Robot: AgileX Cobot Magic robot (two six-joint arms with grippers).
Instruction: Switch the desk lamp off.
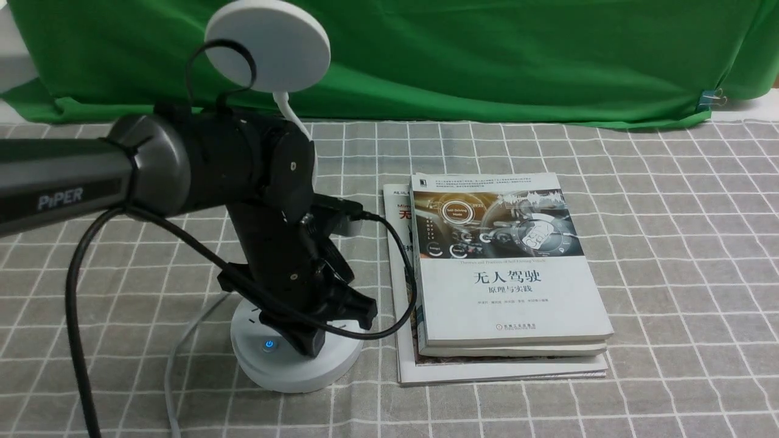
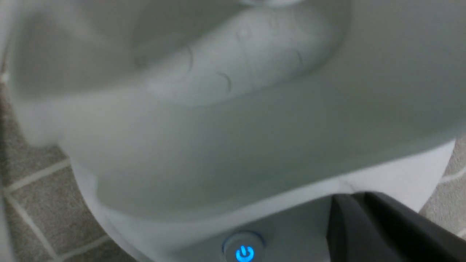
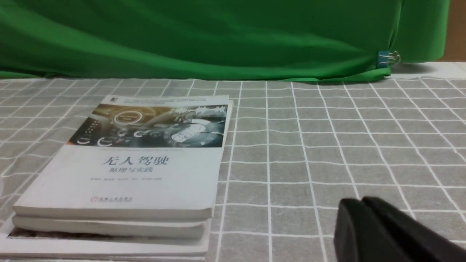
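The white desk lamp stands at the left of the table: its round disc head is up at the back, and its round base sits on the cloth. A blue-lit power button glows on the base, and it also shows in the left wrist view. My left gripper is shut and empty, with its tip down on the base just right of the lit button; it also shows in the left wrist view. The lamp's cup holder is hidden behind the arm. My right gripper is shut, empty, held up above the table.
A stack of books lies just right of the lamp base, and also shows in the right wrist view. The lamp's white cord runs off the front left. Green backdrop cloth hangs along the table's back edge.
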